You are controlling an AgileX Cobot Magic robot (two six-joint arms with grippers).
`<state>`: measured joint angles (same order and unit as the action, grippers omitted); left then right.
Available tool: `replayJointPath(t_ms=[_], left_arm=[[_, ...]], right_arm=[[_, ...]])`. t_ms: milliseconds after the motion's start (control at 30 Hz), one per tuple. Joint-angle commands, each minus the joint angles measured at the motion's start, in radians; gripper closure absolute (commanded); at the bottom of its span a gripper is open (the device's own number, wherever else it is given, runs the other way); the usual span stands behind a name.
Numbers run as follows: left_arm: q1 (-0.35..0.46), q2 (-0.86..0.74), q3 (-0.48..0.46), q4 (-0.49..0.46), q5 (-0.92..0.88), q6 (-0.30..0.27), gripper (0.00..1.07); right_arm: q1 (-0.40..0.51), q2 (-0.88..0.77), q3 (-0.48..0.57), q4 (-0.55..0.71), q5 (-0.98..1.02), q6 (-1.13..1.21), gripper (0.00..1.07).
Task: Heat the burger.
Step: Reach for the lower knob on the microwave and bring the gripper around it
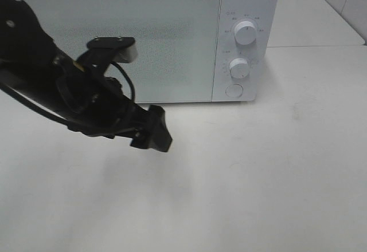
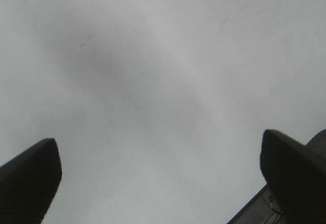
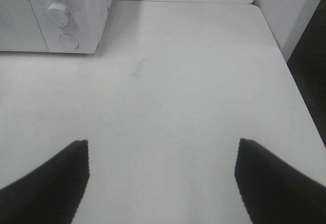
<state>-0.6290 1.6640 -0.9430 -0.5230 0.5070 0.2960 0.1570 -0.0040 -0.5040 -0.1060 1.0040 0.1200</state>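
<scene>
The burger is out of view in all three frames. A white microwave (image 1: pixel 143 40) stands at the back of the table with its frosted door shut; its corner also shows in the right wrist view (image 3: pixel 86 10). My left gripper (image 1: pixel 152 129) hangs just in front of the door, low over the white table. Its fingers (image 2: pixel 30 178) are spread wide with only bare tabletop between them, so it is open. My right gripper (image 3: pixel 162 155) is open too, with nothing in it, off to the right of the microwave. It does not show in the exterior view.
The microwave's panel carries two round knobs (image 1: pixel 245 32) (image 1: pixel 238 67) and a round button (image 1: pixel 234 90). The white table (image 1: pixel 258 177) stretches in front and to the right. Its right edge (image 3: pixel 300 107) drops to a dark floor, and a white wall stands behind.
</scene>
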Motion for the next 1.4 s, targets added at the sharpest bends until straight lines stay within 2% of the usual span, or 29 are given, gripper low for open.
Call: replayJointPath(t_ms=[33, 67, 133, 167, 267, 300, 367, 400, 467, 500, 567, 633, 667, 733, 767, 833, 867, 933, 1100, 1133, 1200, 1233, 1400], left_arm=[[0.092, -0.049, 0.001, 0.018, 0.118, -0.016, 0.07], [0.092, -0.049, 0.001, 0.018, 0.118, -0.016, 0.07], [0.175, -0.089, 0.001, 0.021, 0.195, -0.016, 0.07], [0.175, -0.089, 0.001, 0.021, 0.195, -0.016, 0.07], [0.300, -0.155, 0.001, 0.045, 0.305, -0.035, 0.07], [0.300, -0.155, 0.001, 0.045, 0.305, -0.035, 0.07], [0.363, -0.198, 0.001, 0.096, 0.354, -0.072, 0.07], [0.363, -0.198, 0.001, 0.096, 0.354, -0.072, 0.07], [0.418, -0.242, 0.001, 0.166, 0.401, -0.118, 0.07], [0.418, -0.242, 0.001, 0.166, 0.401, -0.118, 0.07], [0.476, -0.291, 0.001, 0.243, 0.445, -0.161, 0.07], [0.496, -0.307, 0.001, 0.265, 0.461, -0.174, 0.07], [0.496, -0.307, 0.001, 0.265, 0.461, -0.174, 0.07], [0.577, -0.369, 0.001, 0.314, 0.519, -0.190, 0.07], [0.577, -0.369, 0.001, 0.314, 0.519, -0.190, 0.07], [0.653, -0.424, 0.001, 0.328, 0.559, -0.187, 0.07], [0.653, -0.424, 0.001, 0.328, 0.559, -0.187, 0.07], [0.705, -0.486, 0.002, 0.328, 0.584, -0.189, 0.07], [0.719, -0.576, 0.044, 0.336, 0.589, -0.189, 0.07], [0.719, -0.629, 0.088, 0.337, 0.592, -0.190, 0.07], [0.719, -0.656, 0.114, 0.340, 0.598, -0.191, 0.07], [0.719, -0.705, 0.168, 0.344, 0.602, -0.191, 0.07], [0.719, -0.810, 0.247, 0.349, 0.602, -0.189, 0.07]], right_arm=[[-0.006, -0.032, 0.002, -0.004, -0.007, 0.003, 0.31], [-0.006, -0.032, 0.002, -0.004, -0.007, 0.003, 0.31], [-0.006, -0.032, 0.002, -0.004, -0.007, 0.003, 0.31], [-0.006, -0.032, 0.002, -0.004, -0.007, 0.003, 0.31], [-0.006, -0.032, 0.002, -0.004, -0.007, 0.003, 0.31], [-0.006, -0.032, 0.002, -0.004, -0.007, 0.003, 0.31], [-0.006, -0.032, 0.002, -0.004, -0.007, 0.003, 0.31], [-0.006, -0.032, 0.002, -0.004, -0.007, 0.003, 0.31], [-0.006, -0.032, 0.002, -0.004, -0.007, 0.003, 0.31], [-0.006, -0.032, 0.002, -0.004, -0.007, 0.003, 0.31], [-0.006, -0.032, 0.002, -0.004, -0.007, 0.003, 0.31], [-0.006, -0.032, 0.002, -0.004, -0.007, 0.003, 0.31], [-0.006, -0.032, 0.002, -0.004, -0.007, 0.003, 0.31], [-0.006, -0.032, 0.002, -0.004, -0.007, 0.003, 0.31], [-0.006, -0.032, 0.002, -0.004, -0.007, 0.003, 0.31], [-0.006, -0.032, 0.002, -0.004, -0.007, 0.003, 0.31], [-0.006, -0.032, 0.002, -0.004, -0.007, 0.003, 0.31], [-0.006, -0.032, 0.002, -0.004, -0.007, 0.003, 0.31], [-0.006, -0.032, 0.002, -0.004, -0.007, 0.003, 0.31], [-0.006, -0.032, 0.002, -0.004, -0.007, 0.003, 0.31], [-0.006, -0.032, 0.002, -0.004, -0.007, 0.003, 0.31], [-0.006, -0.032, 0.002, -0.004, -0.007, 0.003, 0.31], [-0.006, -0.032, 0.002, -0.004, -0.007, 0.003, 0.31]])
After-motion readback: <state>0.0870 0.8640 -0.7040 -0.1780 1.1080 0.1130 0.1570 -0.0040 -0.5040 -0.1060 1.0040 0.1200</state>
